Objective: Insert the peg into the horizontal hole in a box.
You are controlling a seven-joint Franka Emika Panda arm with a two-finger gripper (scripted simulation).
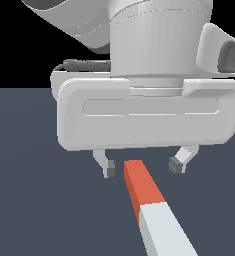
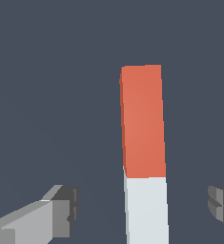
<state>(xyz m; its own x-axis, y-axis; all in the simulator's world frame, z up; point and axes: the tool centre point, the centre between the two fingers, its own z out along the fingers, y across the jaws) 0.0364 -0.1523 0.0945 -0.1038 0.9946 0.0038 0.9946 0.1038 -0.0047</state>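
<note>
- Hovering over the dark floor (image 1: 29, 210), the gripper (image 1: 142, 166) spreads its jaws wide, holding nothing.
- Peg (image 1: 150, 200) lies flat on the floor, its orange-red end between the fingertips (image 1: 109, 170), untouched.

No readable text, label, brand, number or sign is showing in either view.
</note>
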